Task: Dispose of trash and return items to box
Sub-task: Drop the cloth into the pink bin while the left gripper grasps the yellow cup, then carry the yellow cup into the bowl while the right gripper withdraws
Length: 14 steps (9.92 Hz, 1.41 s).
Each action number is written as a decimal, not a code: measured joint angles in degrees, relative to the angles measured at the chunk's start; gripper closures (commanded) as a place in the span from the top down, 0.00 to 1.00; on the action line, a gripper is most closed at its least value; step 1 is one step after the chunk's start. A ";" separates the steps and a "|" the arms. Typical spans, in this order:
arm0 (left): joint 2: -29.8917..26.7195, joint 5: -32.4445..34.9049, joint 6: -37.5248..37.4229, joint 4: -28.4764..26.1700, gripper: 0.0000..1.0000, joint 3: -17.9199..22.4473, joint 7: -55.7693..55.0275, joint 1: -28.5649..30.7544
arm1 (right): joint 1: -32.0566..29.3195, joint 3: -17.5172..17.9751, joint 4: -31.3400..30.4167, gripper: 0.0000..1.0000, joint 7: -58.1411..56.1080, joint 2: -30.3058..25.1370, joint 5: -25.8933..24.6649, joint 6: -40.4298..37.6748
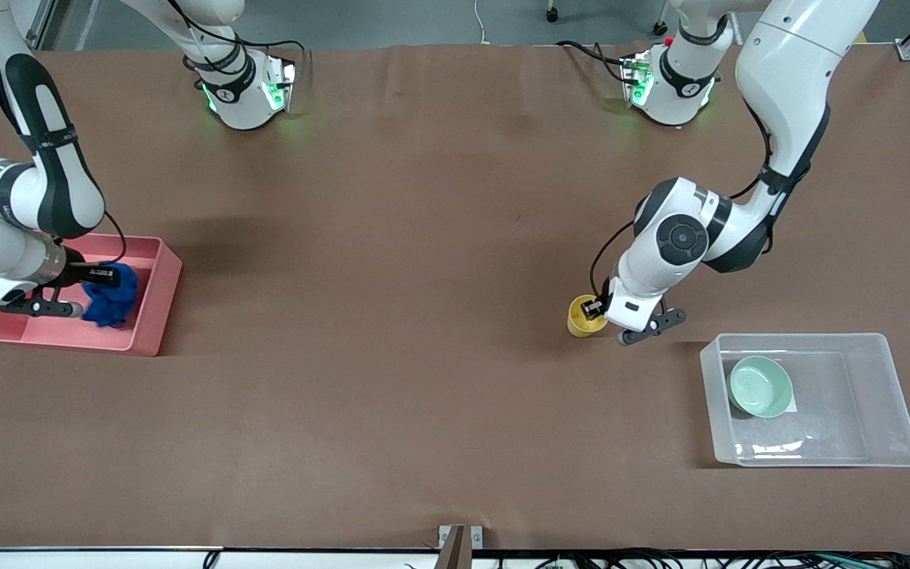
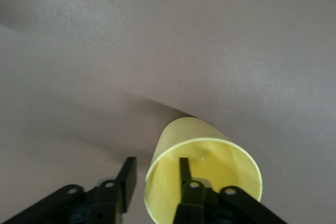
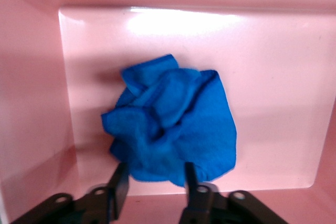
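Blue cloth wad lies inside the pink tub at the right arm's end of the bench; the right claw is opening at its edge, letting it go. Toward the left arm's end, the left claw is closing on the rim of the yellow cup, one finger inside and one outside. The mint-green bowl sits in the clear box, which stands nearer to the front camera than the cup.
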 measured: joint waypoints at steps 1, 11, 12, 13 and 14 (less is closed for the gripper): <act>0.02 0.00 0.19 0.33 0.00 0.00 0.00 0.09 | 0.03 0.14 0.37 0.96 0.02 -0.02 0.00 -0.02; -1.25 2.45 -13.79 21.89 0.00 1.01 31.25 15.73 | 10.90 1.27 28.50 1.00 4.47 -11.54 0.64 -41.02; 0.11 3.45 -13.79 23.07 0.00 1.09 36.79 18.06 | 11.54 1.32 30.81 1.00 4.47 -12.01 1.18 -42.66; 1.68 4.82 -13.81 23.99 0.00 1.14 40.81 19.99 | 12.33 1.37 32.24 1.00 4.47 -12.89 1.35 -43.99; 3.42 5.50 -13.83 24.34 0.00 1.18 43.93 21.58 | 13.13 1.43 33.43 1.00 4.54 -13.76 1.37 -45.60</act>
